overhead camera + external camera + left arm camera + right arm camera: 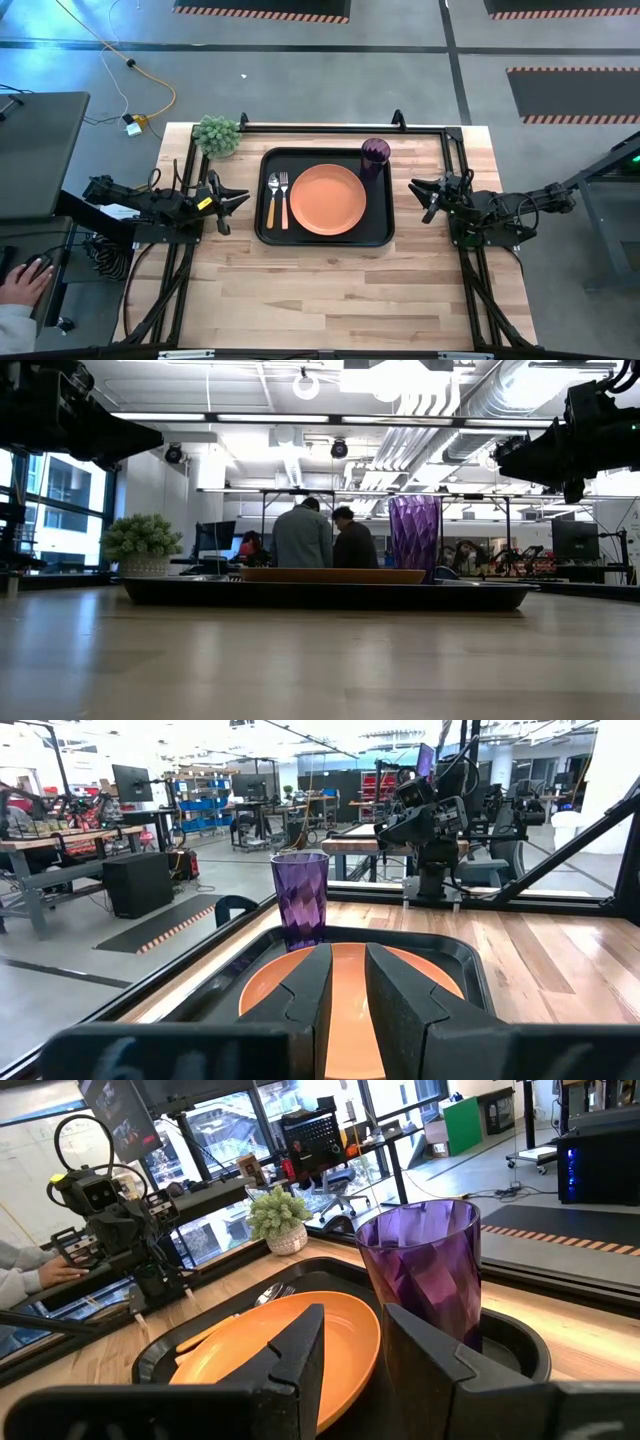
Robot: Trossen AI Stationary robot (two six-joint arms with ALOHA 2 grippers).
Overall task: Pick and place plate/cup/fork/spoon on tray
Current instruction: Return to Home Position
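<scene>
The black tray (325,238) lies at the table's middle, toward the far edge. On it the orange plate (328,199) lies flat, and the purple cup (375,155) stands upright in the far right corner. The spoon (271,200) and the fork (284,200) lie side by side along the left side, heads toward the far edge. My left gripper (236,203) is open and empty just left of the tray, pointing at it (348,970). My right gripper (420,200) is open and empty just right of the tray (355,1330).
A small potted plant (217,135) stands at the table's far left corner. A black frame rail (340,128) runs along the far edge. Bare wood lies in front of the tray. A person's hand (25,280) rests beyond the table's left. People (318,535) stand in the room behind.
</scene>
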